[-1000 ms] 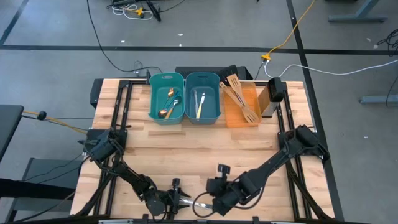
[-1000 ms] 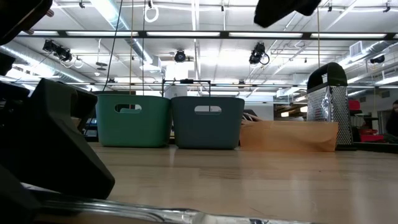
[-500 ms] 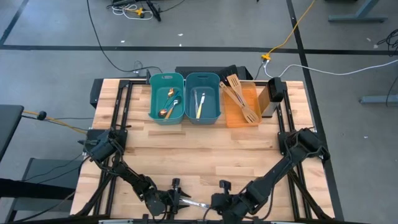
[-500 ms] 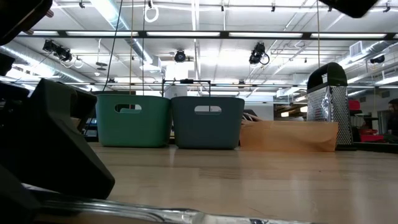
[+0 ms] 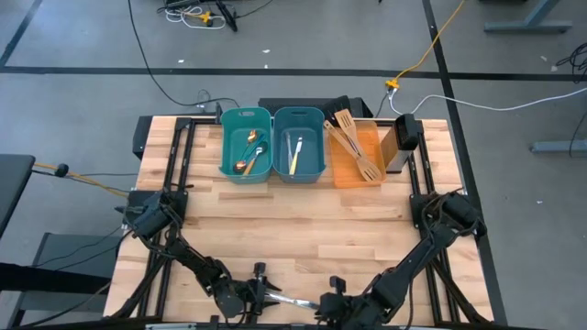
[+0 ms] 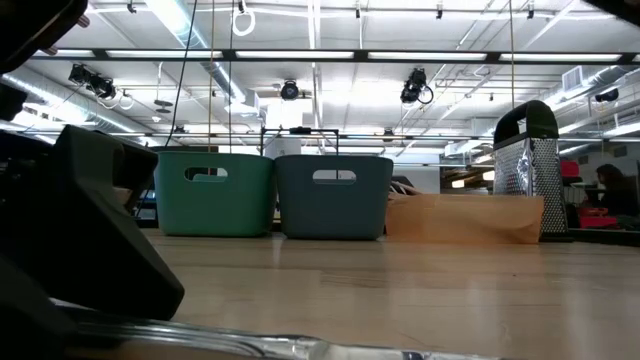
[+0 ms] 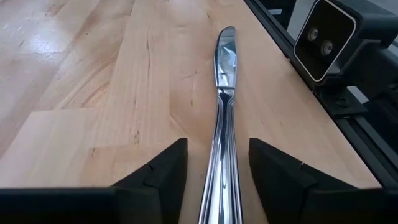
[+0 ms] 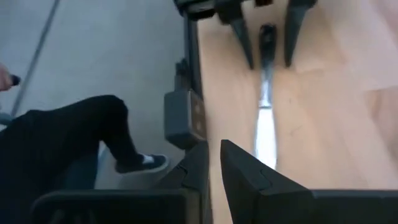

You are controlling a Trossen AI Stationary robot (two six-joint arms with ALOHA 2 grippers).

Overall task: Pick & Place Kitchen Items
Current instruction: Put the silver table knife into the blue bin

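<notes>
Silver knife (image 7: 222,118): flat on your surface (image 7: 112,74) at its near edge | left hand (image 7: 214,163): fingers spread either side of the handle, gripping nothing | right hand (image 8: 214,171): nearly closed, empty, just beside the blade | no legible writing

Colours of my working surface and its contents.
My counter (image 5: 303,220) is pale blond wood in narrow butcher-block strips with darker grain streaks; my left claw (image 7: 216,168) has matt black fingers (image 7: 163,171), and the table knife (image 7: 222,124) between them is mirror-bright silver. My right claw (image 8: 214,168) is equally black. Two bins at the far edge: the left bin (image 5: 244,145) teal-green, the neighbouring bin (image 5: 299,144) a greyer blue-teal. The tray (image 5: 356,156) is flat orange, carrying pale tan wooden spatulas (image 5: 354,142). The gold spoon (image 5: 246,163) shows yellow metal; the grater (image 6: 531,165) is perforated silver with a black handle.
</notes>
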